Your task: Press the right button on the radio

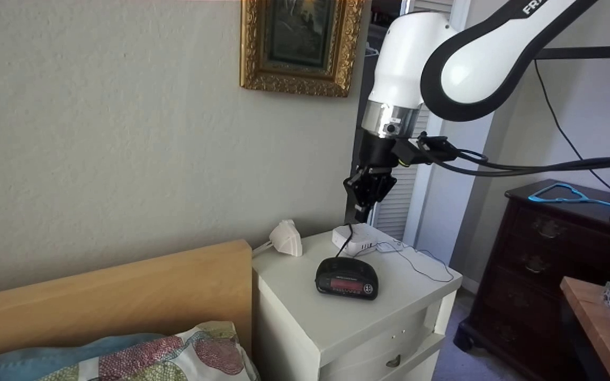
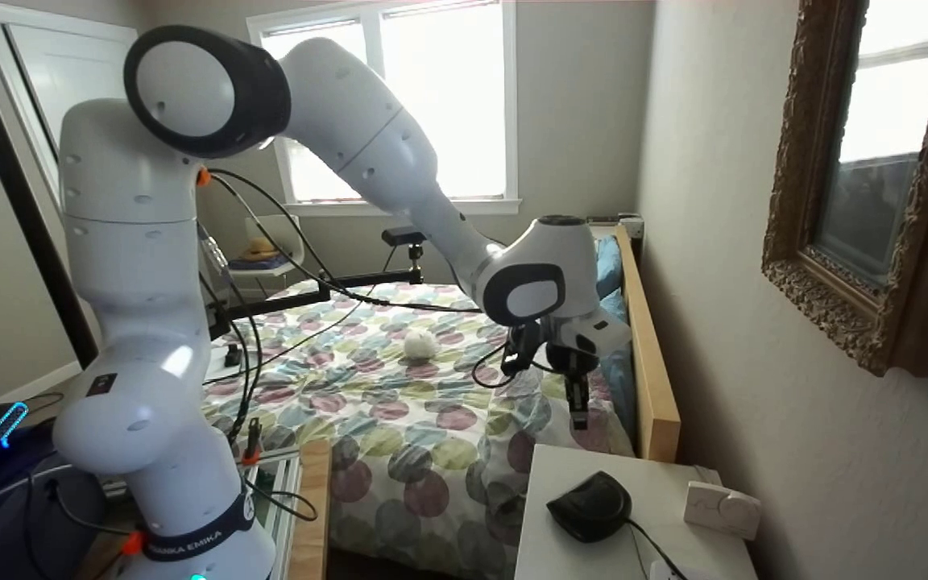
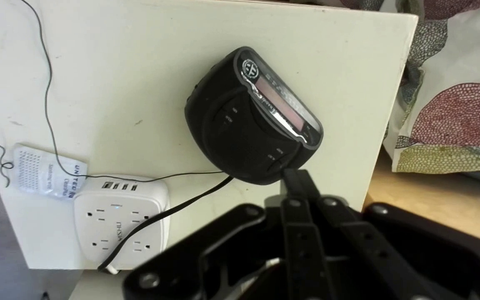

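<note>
Radio point(image 3: 250, 121) on possibly scuffed bedroom nightstand point(image 3: 140, 96).

We log the arm point(image 2: 142, 258) upright at its lower part, bent over at the elbow point(image 2: 206, 93), the forearm point(image 2: 375, 137) sloping down to the wrist point(image 2: 544, 274). In both exterior views we see the gripper point(image 3: 300, 173) pointing downward. In the wrist view, we record its two fingers point(image 3: 292, 183) side by side, tips together.

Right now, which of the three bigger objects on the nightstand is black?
The rounded radio with the reddish display; the outlet block and shell-like object are white.
</note>
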